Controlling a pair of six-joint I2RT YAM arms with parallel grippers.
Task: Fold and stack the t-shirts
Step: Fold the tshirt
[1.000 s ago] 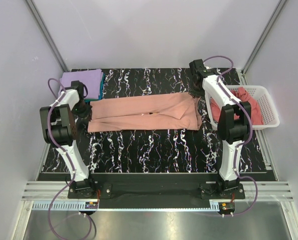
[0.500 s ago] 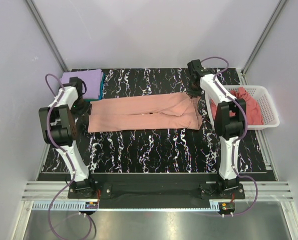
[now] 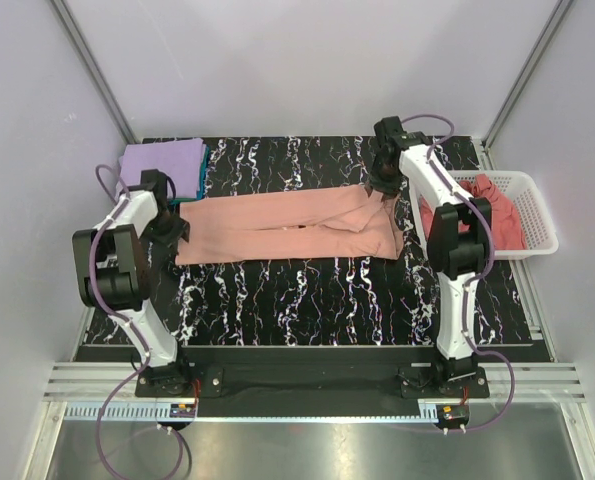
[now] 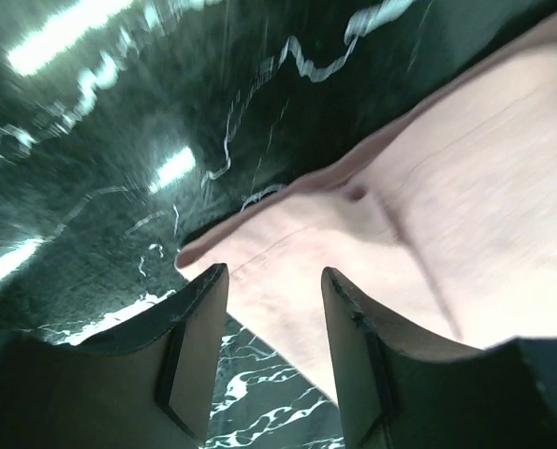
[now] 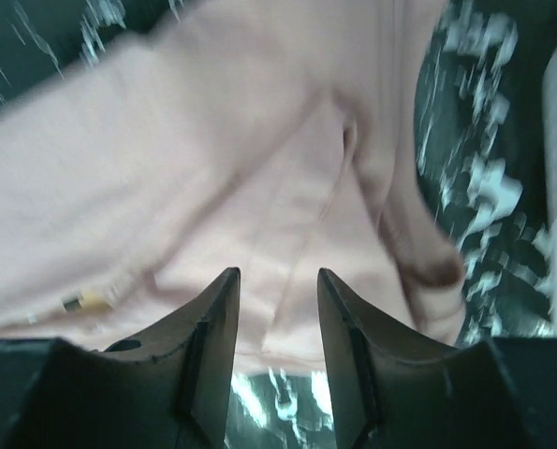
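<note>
While the left tool (image 4: 273, 278) and right tool (image 5: 277, 277) gape empty, the soft salmon-pink t-shirt (image 3: 277, 226) forms a long creased band.

The left arm (image 3: 145, 324) is seen raised from its base at the near edge and folded back at a high elbow, with the forearm sent forward and slightly inward. Its wrist is bent down, and the left gripper (image 3: 171, 229) is pointed low. In the left wrist view the jaws are held apart, with the two dark fingers (image 4: 198, 346) spread and a clear gap between them. The right arm (image 3: 457, 322) is stretched farther, its lower link carried upright and its forearm reached towards the far side. The right gripper (image 3: 381, 186) is tipped downward there. Its jaws are likewise parted, and its fingers (image 5: 208, 346) are shown spread, though that view is blurred.
</note>
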